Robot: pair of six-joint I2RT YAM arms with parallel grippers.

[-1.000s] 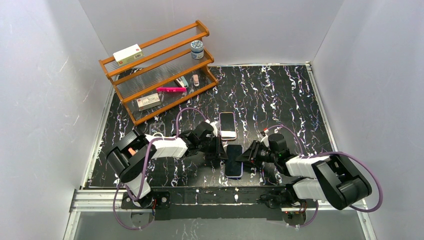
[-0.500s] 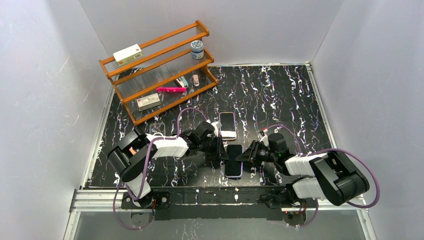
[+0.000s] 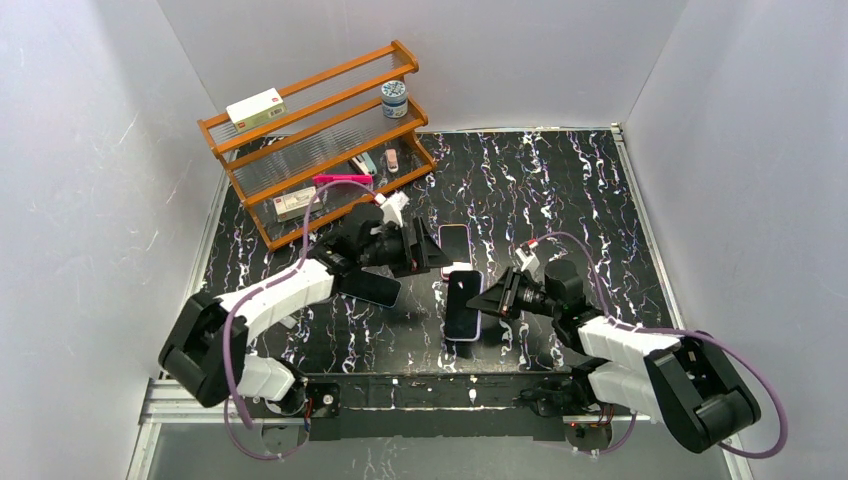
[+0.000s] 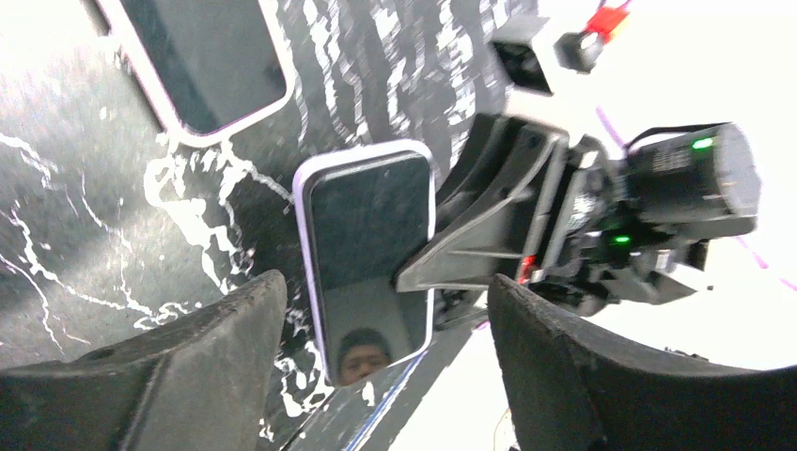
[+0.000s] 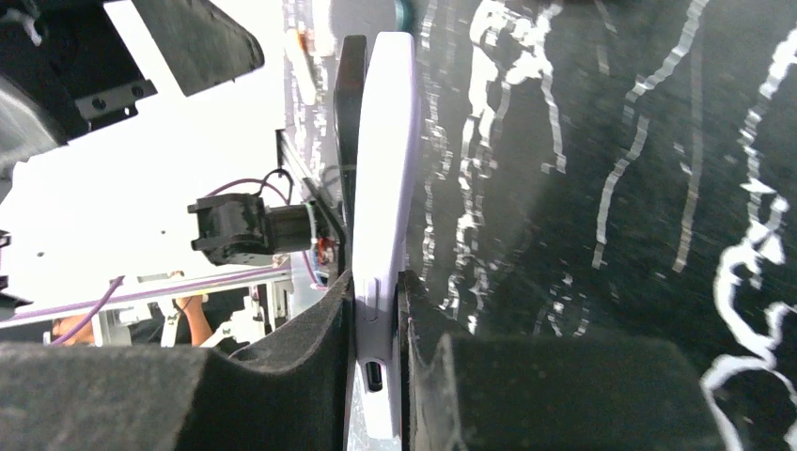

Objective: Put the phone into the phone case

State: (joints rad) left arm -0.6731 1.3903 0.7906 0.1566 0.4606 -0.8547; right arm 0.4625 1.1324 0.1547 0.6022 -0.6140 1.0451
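R hand (image 5: 381,348) is clamped on one long edge of the phone (image 3: 462,305). The phone sits in its lilac case (image 5: 385,188), apparently raised off the worktop (image 3: 560,200), long axis approx near-to-far. L hand (image 4: 385,287) is spread wide just left, facing the screen. The phone's black edge looks proud of the case.
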